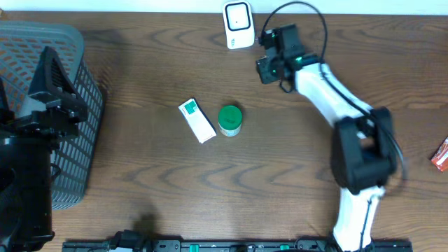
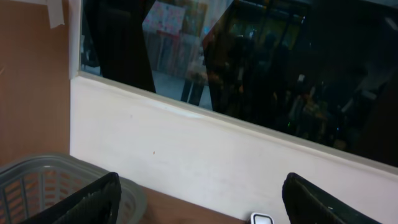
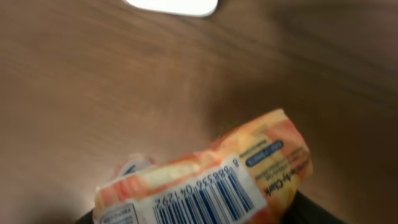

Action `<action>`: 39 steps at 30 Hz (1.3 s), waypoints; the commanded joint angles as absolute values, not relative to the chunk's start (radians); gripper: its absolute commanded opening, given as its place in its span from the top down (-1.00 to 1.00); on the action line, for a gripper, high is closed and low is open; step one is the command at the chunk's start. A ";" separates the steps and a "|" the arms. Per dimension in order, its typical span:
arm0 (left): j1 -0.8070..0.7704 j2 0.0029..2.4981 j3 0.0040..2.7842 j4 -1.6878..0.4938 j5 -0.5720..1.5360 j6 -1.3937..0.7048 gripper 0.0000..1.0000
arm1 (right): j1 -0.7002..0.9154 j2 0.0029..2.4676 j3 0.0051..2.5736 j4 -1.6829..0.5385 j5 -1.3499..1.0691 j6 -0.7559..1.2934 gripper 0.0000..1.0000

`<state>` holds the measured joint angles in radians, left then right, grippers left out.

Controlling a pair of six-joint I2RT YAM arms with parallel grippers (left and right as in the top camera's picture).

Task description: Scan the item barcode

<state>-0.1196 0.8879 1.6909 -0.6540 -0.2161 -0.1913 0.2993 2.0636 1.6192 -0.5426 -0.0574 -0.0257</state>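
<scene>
Packet (image 3: 211,180) clenched in my right hand (image 1: 269,68), at 1 o'clock on the counter (image 1: 140,182), just beside the scanner (image 1: 238,24) at 12. Barcode (image 3: 205,202) faces my wrist, so it probably needs turning. Left hand (image 2: 199,205) released, parked over the basket (image 1: 77,63) at 9, out of the way.

Crumpled orange packet (image 3: 205,174), barcode (image 3: 200,202) showing

Right arm (image 1: 329,94): smooth white tubular links joined by a bulky black elbow housing (image 1: 360,157), ending in a black wrist head (image 1: 280,49) with a small green light — a thin black cable (image 1: 308,5) loops above it. Left arm (image 1: 28,175): matte black throughout, with angular casings; its tool (image 2: 202,180) carries two dark, wedge-shaped fingers (image 2: 93,199) with slanted inner edges.
</scene>
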 commanded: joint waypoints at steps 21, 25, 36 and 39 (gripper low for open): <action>-0.117 0.885 1.691 -0.650 -0.221 -0.204 -0.67 | 0.362 1.850 1.624 -1.023 -0.177 0.203 0.72; -0.117 0.885 1.691 -0.650 -0.221 -0.204 -0.66 | 0.364 1.872 1.619 -1.034 0.054 0.284 0.98; -0.117 0.885 1.691 -0.650 -0.221 -0.204 -0.67 | 0.289 2.135 1.602 -1.008 0.089 0.302 0.98; -0.117 0.885 1.691 -0.650 -0.221 -0.204 -0.66 | 0.289 2.181 1.602 -1.018 0.087 0.303 0.98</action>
